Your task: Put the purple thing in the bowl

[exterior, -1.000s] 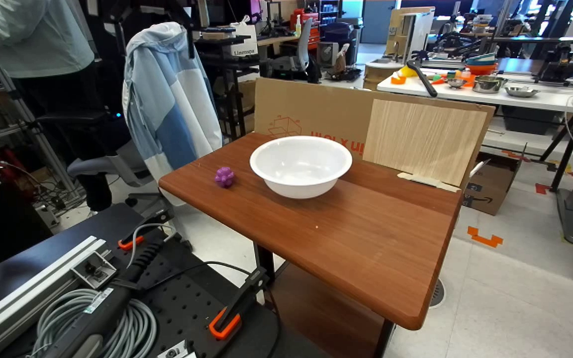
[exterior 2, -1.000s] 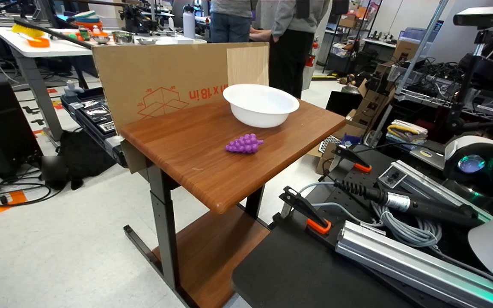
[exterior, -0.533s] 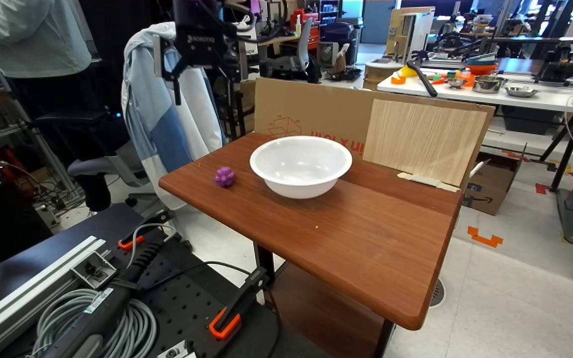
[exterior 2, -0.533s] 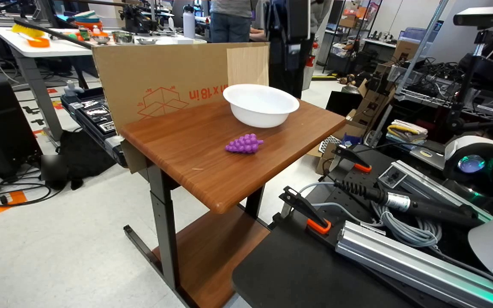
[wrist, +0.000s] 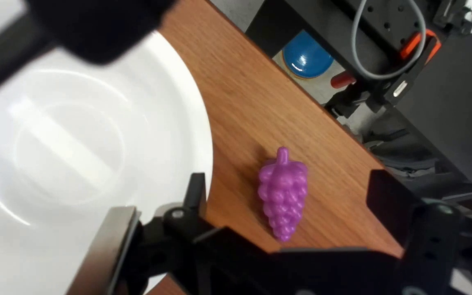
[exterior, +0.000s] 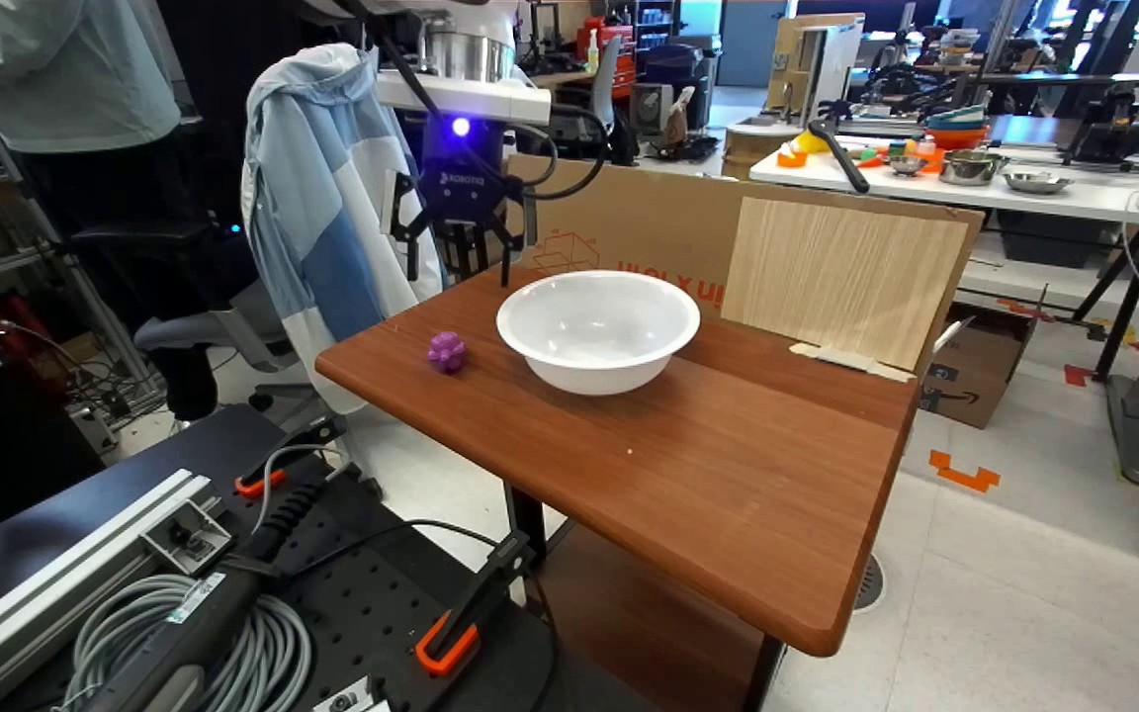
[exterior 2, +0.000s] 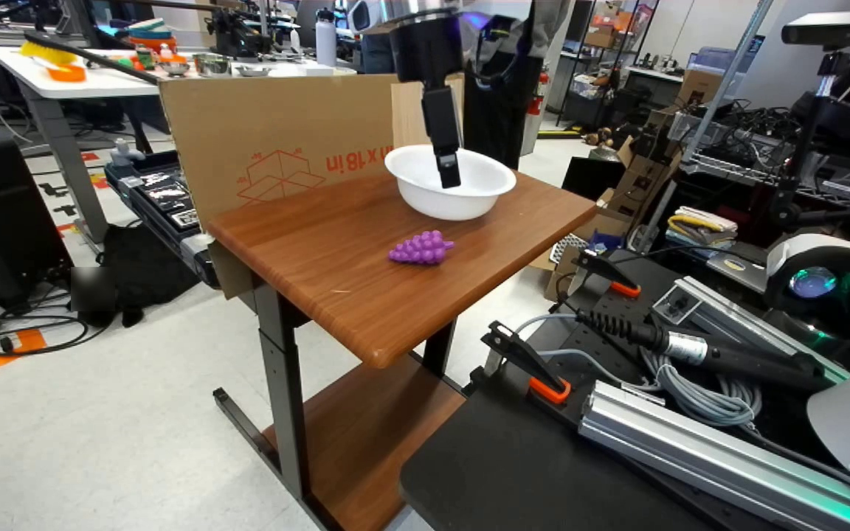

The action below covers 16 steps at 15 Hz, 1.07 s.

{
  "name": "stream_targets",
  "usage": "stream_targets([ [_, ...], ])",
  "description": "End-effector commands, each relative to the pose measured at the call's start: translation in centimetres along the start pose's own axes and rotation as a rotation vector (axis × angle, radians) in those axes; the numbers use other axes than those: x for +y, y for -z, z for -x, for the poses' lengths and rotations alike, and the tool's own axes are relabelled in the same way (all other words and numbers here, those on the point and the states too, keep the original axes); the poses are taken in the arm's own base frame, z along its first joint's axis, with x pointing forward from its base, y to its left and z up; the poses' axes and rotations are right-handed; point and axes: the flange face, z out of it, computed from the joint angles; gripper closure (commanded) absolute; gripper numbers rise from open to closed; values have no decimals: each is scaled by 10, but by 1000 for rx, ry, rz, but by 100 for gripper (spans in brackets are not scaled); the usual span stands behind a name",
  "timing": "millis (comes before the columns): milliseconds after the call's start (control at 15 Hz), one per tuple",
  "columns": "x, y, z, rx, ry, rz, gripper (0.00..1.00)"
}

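Note:
The purple thing [exterior: 446,352] is a knobbly lump shaped like a small grape bunch with a short stem. It lies on the brown table beside the white bowl [exterior: 597,380], apart from it, also seen in an exterior view with the bowl [exterior 2: 454,206] behind the purple thing [exterior 2: 421,248]. My gripper [exterior: 459,272] hangs above the table, open and empty, its fingers pointing down; it also shows in an exterior view [exterior 2: 449,173]. In the wrist view, the purple thing [wrist: 283,192] appears between the spread fingers of the gripper [wrist: 289,196], below them, with the bowl [wrist: 166,123] at the left.
The brown table [exterior: 708,494] has a cardboard sheet [exterior: 629,213] standing along its back edge, with a light wood panel [exterior: 836,282] against it. A black bench [exterior: 372,593] with clamps and coiled cable stands close to the table.
My gripper has come into view from above and moved down over the table, near the bowl and the purple thing. The purple thing and the bowl have not moved.

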Motion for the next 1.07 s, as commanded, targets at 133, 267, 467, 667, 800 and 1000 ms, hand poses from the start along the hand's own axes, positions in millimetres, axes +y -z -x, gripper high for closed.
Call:
stream_targets([
  [133, -21, 22, -62, -27, 15, 55, 0],
  [267, -41, 31, -75, -28, 36, 66, 0],
  [467, -61, 35, -80, -26, 55, 59, 0],
  [667, -48, 21, -72, -35, 24, 27, 0],
  [800, -34, 13, -67, -44, -1, 16, 0],
  [1000, -13, 4, -64, -52, -35, -13, 0],
])
